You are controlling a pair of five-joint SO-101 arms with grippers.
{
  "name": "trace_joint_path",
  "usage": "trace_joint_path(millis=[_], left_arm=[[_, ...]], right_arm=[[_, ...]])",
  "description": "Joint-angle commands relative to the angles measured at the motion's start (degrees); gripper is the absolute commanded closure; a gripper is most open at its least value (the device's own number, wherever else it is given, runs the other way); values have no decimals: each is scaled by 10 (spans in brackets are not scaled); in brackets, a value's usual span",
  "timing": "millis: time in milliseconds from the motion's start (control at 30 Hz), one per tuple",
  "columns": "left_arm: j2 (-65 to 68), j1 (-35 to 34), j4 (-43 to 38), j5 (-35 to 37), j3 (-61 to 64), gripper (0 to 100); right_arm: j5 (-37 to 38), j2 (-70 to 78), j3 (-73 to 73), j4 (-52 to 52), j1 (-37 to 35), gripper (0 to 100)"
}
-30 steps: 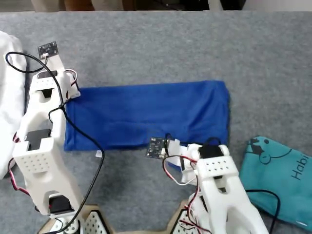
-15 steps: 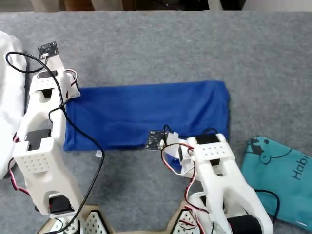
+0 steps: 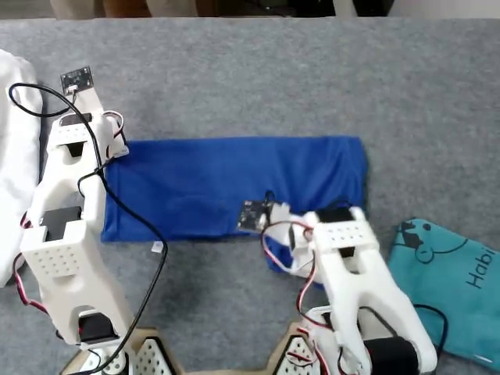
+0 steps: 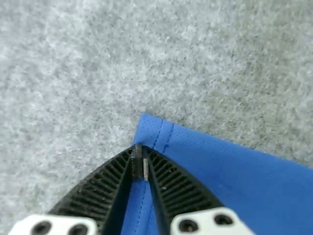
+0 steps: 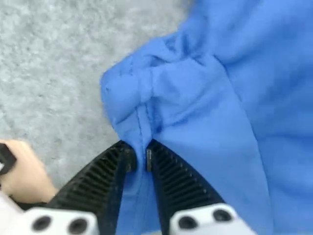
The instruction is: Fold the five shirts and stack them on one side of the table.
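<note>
Right claw (image 5: 139,159) clamping bunched blue shirt (image 3: 211,181); left claw (image 4: 140,162) clamps its corner.

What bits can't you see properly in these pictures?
- High view: the right arm covers part of the blue shirt's near edge. It also covers part of the teal shirt, which the picture's edge cuts off too.
- High view: the white cloth is cut off by the edge and partly behind the left arm.
- Right wrist view: a pale shape beside the right gripper is too blurred to name.
</note>
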Motion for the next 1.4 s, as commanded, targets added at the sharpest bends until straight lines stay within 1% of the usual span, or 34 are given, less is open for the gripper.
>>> trace_joint_path(millis=[0, 67, 200, 367, 533, 733, 833, 1000, 1067, 1233, 1300, 1367], left_arm=[[-28, -11, -4, -4, -1, 980], [-28, -11, -5, -4, -1, 980], [-28, -11, -5, -4, -1, 980], [-28, -11, -5, -4, -1, 980], [-28, -11, -5, -4, -1, 980], [-28, -11, -5, -4, -1, 980], [-28, -10, -6, -4, -1, 980], [-28, -10, -6, -5, -1, 980], [-28, -10, -7, -5, -1, 980], [-28, -10, -7, -5, -1, 980], [-28, -10, -7, -5, -1, 980], [-28, -10, -7, -5, -1, 980]], right_arm=[[0, 3, -93, 34, 24, 993], [12, 3, -131, 56, 26, 993], [17, 22, -196, 68, 25, 993], [18, 133, -305, 68, 28, 993], [21, 248, -451, 110, 23, 993], [75, 342, -587, 164, 23, 993], [107, 382, -627, 186, 14, 993], [135, 420, -666, 193, -1, 992], [135, 424, -670, 193, -7, 955], [135, 423, -672, 189, -10, 748], [133, 423, -676, 189, -8, 702], [130, 422, -683, 192, -7, 691]])
